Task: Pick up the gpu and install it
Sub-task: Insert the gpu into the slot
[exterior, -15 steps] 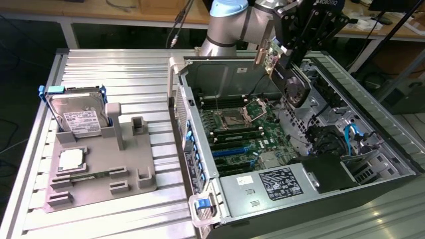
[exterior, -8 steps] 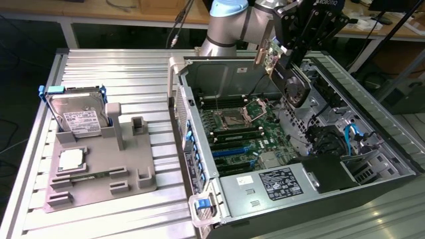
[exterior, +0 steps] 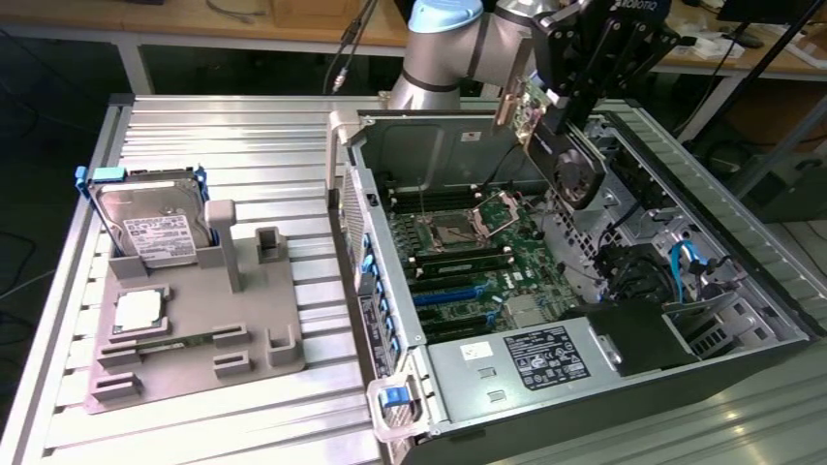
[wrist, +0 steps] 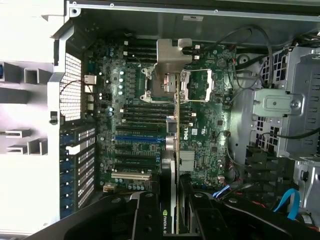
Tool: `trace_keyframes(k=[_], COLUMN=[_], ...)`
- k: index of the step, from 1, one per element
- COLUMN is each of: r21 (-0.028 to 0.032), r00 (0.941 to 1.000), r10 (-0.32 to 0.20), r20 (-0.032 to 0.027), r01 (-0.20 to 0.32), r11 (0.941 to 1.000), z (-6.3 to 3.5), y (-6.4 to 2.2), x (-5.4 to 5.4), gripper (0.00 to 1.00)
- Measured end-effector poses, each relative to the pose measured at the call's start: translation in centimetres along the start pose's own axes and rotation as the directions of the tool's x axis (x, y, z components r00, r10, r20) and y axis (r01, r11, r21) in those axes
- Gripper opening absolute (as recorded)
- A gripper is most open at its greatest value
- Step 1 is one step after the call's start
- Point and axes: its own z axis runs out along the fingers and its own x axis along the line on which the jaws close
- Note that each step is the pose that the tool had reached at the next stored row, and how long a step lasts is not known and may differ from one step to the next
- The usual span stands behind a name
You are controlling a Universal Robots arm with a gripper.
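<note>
Gripper [exterior: 559,92]: clenched on the top edge of the gpu [exterior: 575,167] | Where: gpu hangs on edge over the open computer case [exterior: 427,150], above the motherboard [exterior: 472,266] | Why: likely held upright so its lower edge faces the slots [exterior: 455,291]

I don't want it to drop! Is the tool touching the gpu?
Touching. The wrist view shows the tool clamped against both flat sides of the gpu, which is seen edge-on.

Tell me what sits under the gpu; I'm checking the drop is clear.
The gripper holds the gpu edge-on above the motherboard; the CPU socket and slots show either side. The strip directly beneath it is covered.
</note>
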Motion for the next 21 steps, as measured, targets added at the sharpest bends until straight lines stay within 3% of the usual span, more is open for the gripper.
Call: trace_keyframes(k=[3, 7, 9, 15, 18, 21], r21=[0.0004, 0.0013, 0.0020, 0.0036, 0.0048, 0.0060], r00=[0.9985, 0.9899, 0.9798, 0.9511, 0.9325, 0.9102], r10=[-0.054, -0.142, -0.200, -0.309, -0.361, -0.414], r20=[0.0016, 0.0040, 0.0057, 0.0087, 0.0098, 0.0112], r01=[0.054, 0.142, 0.200, 0.309, 0.361, 0.414], r11=[0.9985, 0.9899, 0.9798, 0.9512, 0.9326, 0.9103], z=[0.00, 0.05, 0.14, 0.41, 0.70, 1.20], y=[0.00, 0.00, 0.00, 0.01, 0.02, 0.03], x=[0.0, 0.0, 0.0, 0.0, 0.0, 0.0], gripper=[0.27, 0.27, 0.27, 0.27, 0.27, 0.27])
